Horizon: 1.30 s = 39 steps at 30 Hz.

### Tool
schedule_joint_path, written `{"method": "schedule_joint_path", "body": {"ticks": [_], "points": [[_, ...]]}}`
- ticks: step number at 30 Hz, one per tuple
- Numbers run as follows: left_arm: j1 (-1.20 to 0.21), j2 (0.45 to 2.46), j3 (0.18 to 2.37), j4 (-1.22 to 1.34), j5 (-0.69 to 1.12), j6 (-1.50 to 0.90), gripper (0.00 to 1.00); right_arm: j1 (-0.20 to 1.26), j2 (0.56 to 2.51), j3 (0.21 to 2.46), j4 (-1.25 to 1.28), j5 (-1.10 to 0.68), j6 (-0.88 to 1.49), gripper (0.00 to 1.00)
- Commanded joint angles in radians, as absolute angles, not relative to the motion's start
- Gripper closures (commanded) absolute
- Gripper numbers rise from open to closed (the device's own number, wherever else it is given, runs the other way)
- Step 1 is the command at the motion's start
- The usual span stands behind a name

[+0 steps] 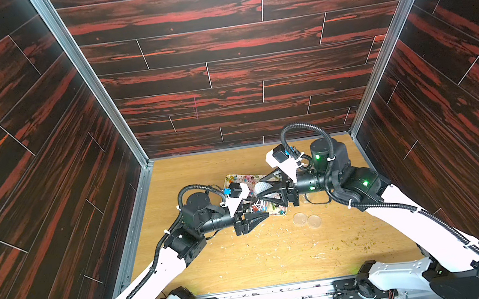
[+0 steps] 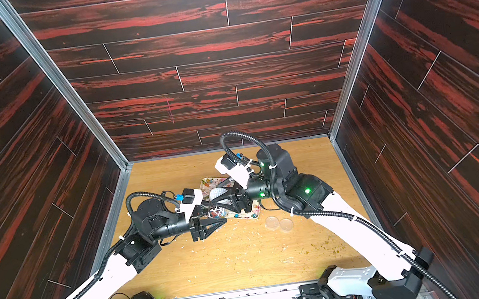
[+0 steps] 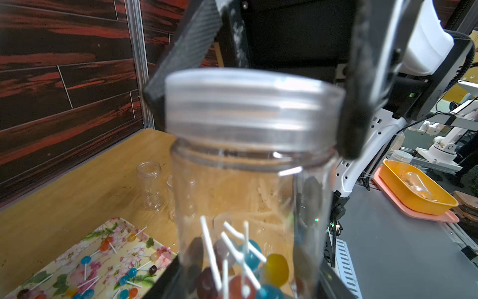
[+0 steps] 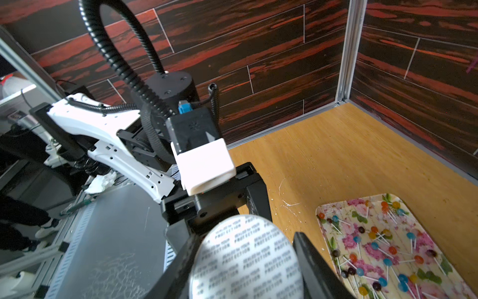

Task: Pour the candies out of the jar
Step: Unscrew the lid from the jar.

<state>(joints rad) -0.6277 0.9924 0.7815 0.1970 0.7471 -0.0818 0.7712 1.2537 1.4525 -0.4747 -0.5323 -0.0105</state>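
Note:
A clear plastic jar stands upright above the near edge of the flowered tray. My left gripper is shut on its lower body. Inside, at the bottom, lie several candies on white sticks. My right gripper reaches in from the right and is shut on the jar's clear lid, one finger on each side. The lid's printed seal faces the right wrist camera. In both top views the lid shows white between the right fingers. More candies lie spread over the tray.
Two clear lids lie flat on the wooden table to the right of the tray. Two empty clear jars stand behind the held jar. Pale crumbs litter the table's front. Dark panel walls close three sides.

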Motion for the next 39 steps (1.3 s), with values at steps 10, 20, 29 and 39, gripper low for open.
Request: {"method": "schedule_joint_path", "body": {"ticks": [10, 20, 29, 39], "points": [[-0.621, 0.962, 0.784, 0.205, 0.724, -0.095, 0.58, 0.779, 1.286, 1.519, -0.536, -0.614, -0.062, 0.49], [-0.621, 0.938, 0.764, 0.205, 0.678, -0.092, 0.58, 0.781, 1.269, 1.496, -0.522, -0.59, 0.02, 0.28], [-0.621, 0.956, 0.776, 0.193, 0.674, -0.078, 0.58, 0.782, 1.263, 1.509, -0.505, -0.572, 0.066, 0.14], [-0.621, 0.963, 0.787, 0.156, 0.645, -0.042, 0.58, 0.791, 1.292, 1.615, -0.615, -0.276, 0.341, 0.01]]}}
